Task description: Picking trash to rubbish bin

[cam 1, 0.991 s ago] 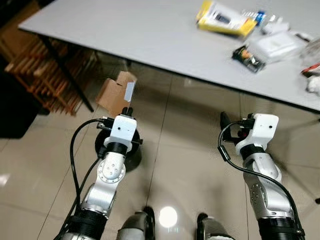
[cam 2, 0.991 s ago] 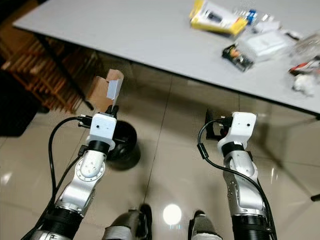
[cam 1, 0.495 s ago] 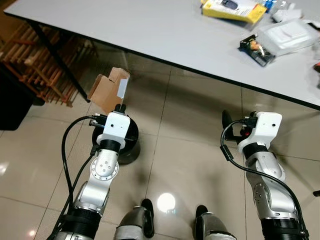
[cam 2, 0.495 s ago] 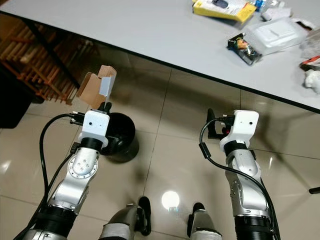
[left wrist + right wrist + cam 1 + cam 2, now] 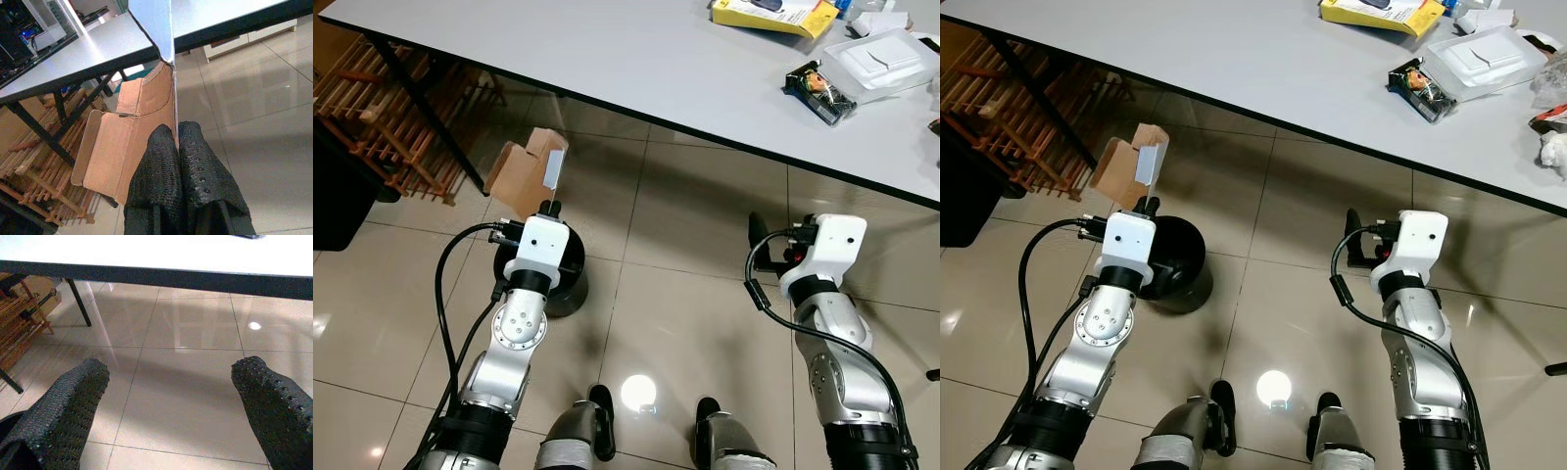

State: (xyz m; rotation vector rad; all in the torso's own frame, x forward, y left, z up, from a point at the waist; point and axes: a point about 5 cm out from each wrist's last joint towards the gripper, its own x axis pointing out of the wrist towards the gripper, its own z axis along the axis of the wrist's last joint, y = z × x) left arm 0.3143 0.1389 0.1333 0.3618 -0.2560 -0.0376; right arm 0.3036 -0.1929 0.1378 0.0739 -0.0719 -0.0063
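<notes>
Left wrist view: we see the torn cardboard box (image 5: 128, 137), the piece of trash in hand, pinched at one thin wall between the two fingers (image 5: 161, 161) of the left gripper (image 5: 178, 142), which are pressed nearly together with only the cardboard's thickness between them. A pale strip, tape or a label as far as we can tell, rises from the pinched edge.

In the left eye view the cardboard box (image 5: 524, 176) stands upright above the left gripper (image 5: 551, 209), at about 10 o'clock from the middle of the picture. Just behind the wrist, at 6 o'clock from the box, sits the black rubbish bin (image 5: 570, 279) on the tiled floor (image 5: 675, 323). We judge the box is held high and edge-on so it can clear the bin's rim before release; it is not yet over the opening.

The right gripper (image 5: 171, 382) hangs idle over bare floor, its fingers spread wide and holding nothing.

At 12 to 2 o'clock runs the grey counter (image 5: 607, 49), carrying a yellow box (image 5: 773, 14), a dark snack packet (image 5: 818, 93) and a clear plastic tray (image 5: 883, 61). A wooden rack (image 5: 382, 127) stands at 10 o'clock.
</notes>
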